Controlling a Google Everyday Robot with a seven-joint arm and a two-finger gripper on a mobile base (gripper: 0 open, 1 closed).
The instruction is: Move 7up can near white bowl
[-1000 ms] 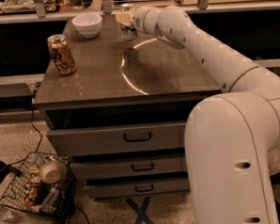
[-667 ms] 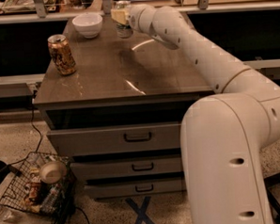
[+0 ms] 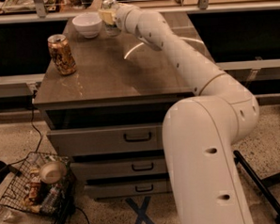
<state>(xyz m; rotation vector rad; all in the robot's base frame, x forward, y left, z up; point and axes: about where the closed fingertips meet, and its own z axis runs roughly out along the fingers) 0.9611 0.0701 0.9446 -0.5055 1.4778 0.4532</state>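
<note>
The 7up can (image 3: 109,12), pale with a silver top, is at the far edge of the brown tabletop (image 3: 119,72), just right of the white bowl (image 3: 88,24) and close to it. My gripper (image 3: 108,17) reaches in from the right at the end of the long white arm and is shut on the can. I cannot tell whether the can's base rests on the tabletop. The bowl stands upright at the back left of the top.
A brown-and-gold patterned can (image 3: 61,54) stands near the left edge of the tabletop. Drawers (image 3: 136,136) sit below the top. A wire basket (image 3: 38,185) with a tan round dish (image 3: 52,171) lies on the floor at left. A shelf edge runs behind the table.
My gripper has carried the 7up can leftward along the back of the tabletop, closer to the white bowl. The bowl and the brown can have not moved.
</note>
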